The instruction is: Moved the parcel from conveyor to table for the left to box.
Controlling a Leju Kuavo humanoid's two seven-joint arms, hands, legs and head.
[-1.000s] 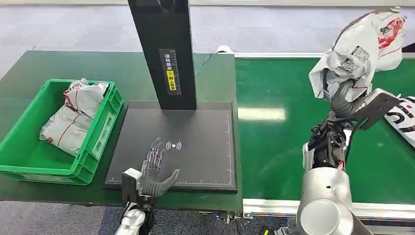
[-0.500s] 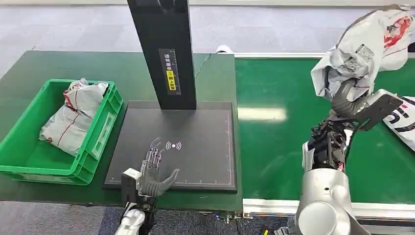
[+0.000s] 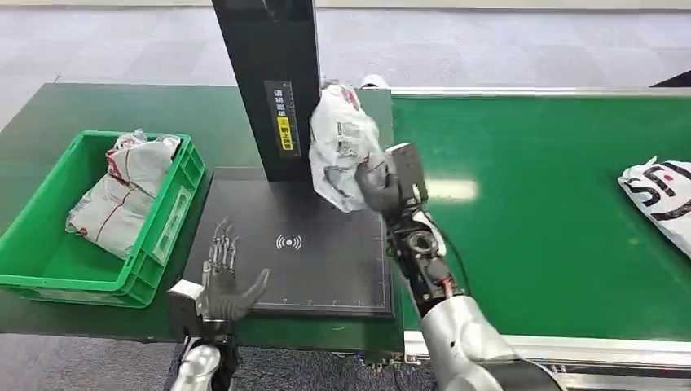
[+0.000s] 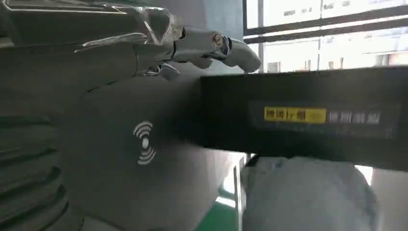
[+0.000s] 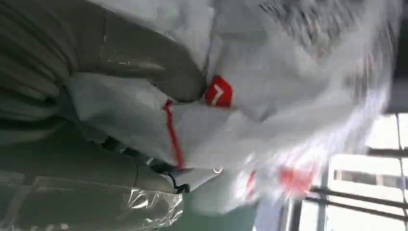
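My right hand (image 3: 376,186) grips the parcel (image 3: 342,147) — a crumpled white plastic mailer with red markings and a printed label — and holds it up in the air above the far right part of the black scanner pad (image 3: 326,261), just beside the black upright column (image 3: 273,81) with its yellow label. From the head view I cannot tell whether the parcel touches the column; it sits close against the column's right side. In the right wrist view the thick grey thumb (image 5: 159,72) presses into the white wrap of the parcel (image 5: 269,110), and another finger shows at the lower left.

My left hand (image 3: 220,285) holds nothing — its fingers are spread and pointing forward, thumb out to the side. It sits at the near left corner of the pad, close to the green crate (image 3: 49,269). The left wrist view shows the same fingers (image 4: 202,43) stretched out above the pad, with the white signal mark (image 4: 144,143) on the pad's surface and the column (image 4: 308,115) lying across the picture; a pale blurred shape beyond it looks like the parcel (image 4: 308,192).

The crate stands on the dark green table (image 3: 98,106) to the left of the pad and has two white wrapped parcels (image 3: 122,191) in it. On the green conveyor (image 3: 530,204) to the right, another white bag (image 3: 662,195) with black lettering lies near the right edge of the picture, well apart from my right arm.
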